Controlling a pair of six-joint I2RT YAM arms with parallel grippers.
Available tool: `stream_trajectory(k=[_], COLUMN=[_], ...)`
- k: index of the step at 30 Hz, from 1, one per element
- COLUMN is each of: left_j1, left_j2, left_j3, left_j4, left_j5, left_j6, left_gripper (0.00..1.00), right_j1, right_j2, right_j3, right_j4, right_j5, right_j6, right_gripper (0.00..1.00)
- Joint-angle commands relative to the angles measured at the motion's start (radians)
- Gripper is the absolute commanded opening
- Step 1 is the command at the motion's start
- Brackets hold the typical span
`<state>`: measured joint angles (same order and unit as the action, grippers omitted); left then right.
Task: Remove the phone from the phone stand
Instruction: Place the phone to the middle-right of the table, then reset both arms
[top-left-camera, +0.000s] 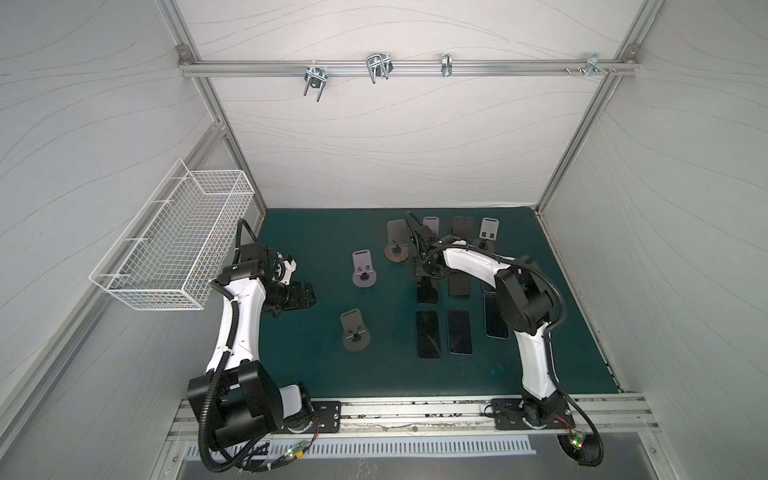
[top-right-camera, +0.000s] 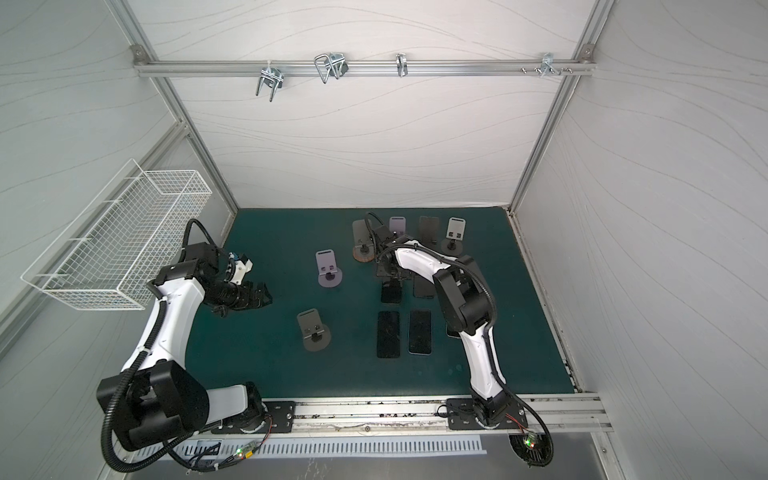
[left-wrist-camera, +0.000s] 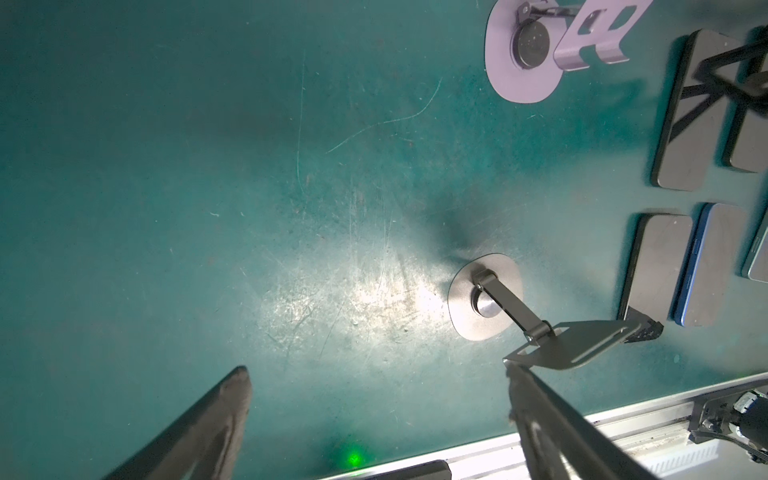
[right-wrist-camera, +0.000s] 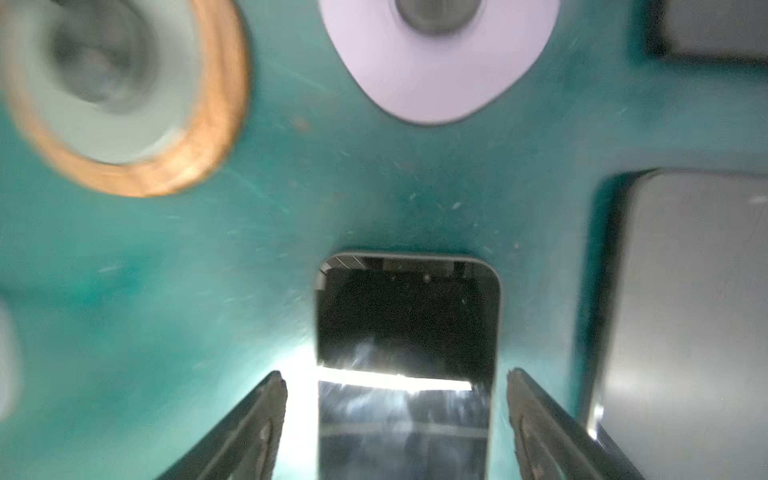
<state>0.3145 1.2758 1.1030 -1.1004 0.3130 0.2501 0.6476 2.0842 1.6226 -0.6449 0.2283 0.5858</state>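
Right wrist view: the right gripper (right-wrist-camera: 397, 380) has its jaws spread wide and grips nothing. The phone (right-wrist-camera: 407, 316) lies flat, screen up, on the green mat (right-wrist-camera: 166, 291) between the two fingers, neither visibly touching it. The lilac base of the phone stand (right-wrist-camera: 436, 70) sits just beyond it.

Left wrist view: the left gripper (left-wrist-camera: 376, 372) is also wide apart and holds nothing.

In both top views a white wire basket (top-left-camera: 166, 257) hangs on the side wall beside the left arm. The basket is empty. A second phone (top-left-camera: 462, 226) lies flat at the mat's rear.
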Motion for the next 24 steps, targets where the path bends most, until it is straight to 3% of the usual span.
stream_trajectory(k=[1, 7, 9, 11, 17, 20, 24], left_j1=[0.005, 0.005, 0.004, 0.002, -0.011, -0.036, -0.088], left_j2=[-0.008, 0.048, 0.062, 0.063, 0.03, 0.014, -0.048], left_j3=[0.036, 0.1, 0.127, 0.143, 0.111, 0.061, -0.073], left_j4=[0.008, 0.034, 0.048, 0.068, 0.216, 0.324, 0.549], left_j5=[0.021, 0.054, 0.061, 0.089, 0.17, 0.152, 0.01], left_j6=[0.006, -0.021, -0.062, -0.091, -0.165, -0.237, -0.377], left_gripper=[0.98, 1.0, 1.0, 1.0, 1.0, 1.0, 1.0], right_j1=[-0.006, -0.004, 0.007, 0.006, -0.011, -0.089, -0.266], right_j2=[-0.158, -0.394, -0.496, -0.591, -0.915, -1.108, -1.307], right_j3=[0.043, -0.009, -0.061, -0.113, -0.319, -0.494, -0.714], right_j4=[-0.039, -0.046, -0.02, 0.007, 0.12, 0.257, 0.374], right_j5=[-0.006, 0.039, 0.087, 0.061, 0.142, 0.048, -0.092], right_j6=[-0.041, -0.175, -0.246, -0.324, -0.435, -0.459, -0.471], right_gripper=[0.87, 0.99, 0.99, 0.99, 0.99, 0.99, 0.99])
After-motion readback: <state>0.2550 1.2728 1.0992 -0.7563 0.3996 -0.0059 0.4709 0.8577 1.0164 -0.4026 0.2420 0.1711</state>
